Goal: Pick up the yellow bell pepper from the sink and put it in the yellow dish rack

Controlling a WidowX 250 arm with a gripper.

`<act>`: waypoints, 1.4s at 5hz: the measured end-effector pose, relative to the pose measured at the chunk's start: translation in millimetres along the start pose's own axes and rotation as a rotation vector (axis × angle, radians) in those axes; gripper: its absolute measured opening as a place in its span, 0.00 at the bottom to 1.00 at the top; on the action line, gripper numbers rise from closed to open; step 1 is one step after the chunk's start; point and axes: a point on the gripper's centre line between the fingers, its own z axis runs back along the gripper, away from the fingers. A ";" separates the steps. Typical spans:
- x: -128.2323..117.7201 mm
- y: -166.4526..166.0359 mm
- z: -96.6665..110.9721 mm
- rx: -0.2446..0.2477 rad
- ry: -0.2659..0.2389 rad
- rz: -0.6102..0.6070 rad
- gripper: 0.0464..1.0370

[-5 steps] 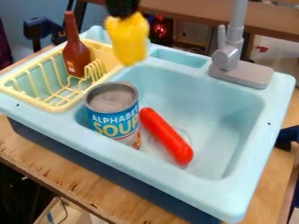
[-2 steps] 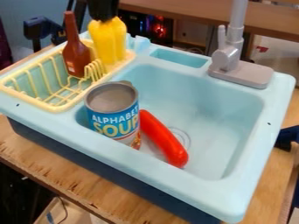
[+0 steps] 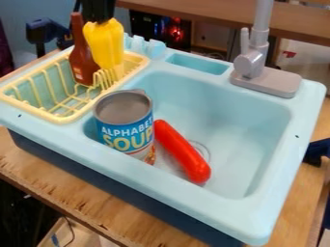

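Camera view: claw (image 3: 98, 19), upper left, clenched on the top end of a yellow lobed toy (image 3: 105, 42). Toy hangs with long axis near upright, top end at claw, lower end down and slightly to picture right, over the right part of the pale yellow dish rack (image 3: 62, 117). Contact with rack: cannot tell. Brown bottle (image 3: 82, 60) just beside, neck up. Soup can (image 3: 124, 123) and red sausage-shaped toy (image 3: 182, 152) in blue sink (image 3: 258, 144).
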 end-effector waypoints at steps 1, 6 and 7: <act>4.7 9.5 -6.6 -0.015 -0.009 0.039 0.06; 22.4 6.4 -40.0 -0.060 0.061 0.054 0.06; 25.9 5.8 -46.8 -0.064 0.067 0.055 0.06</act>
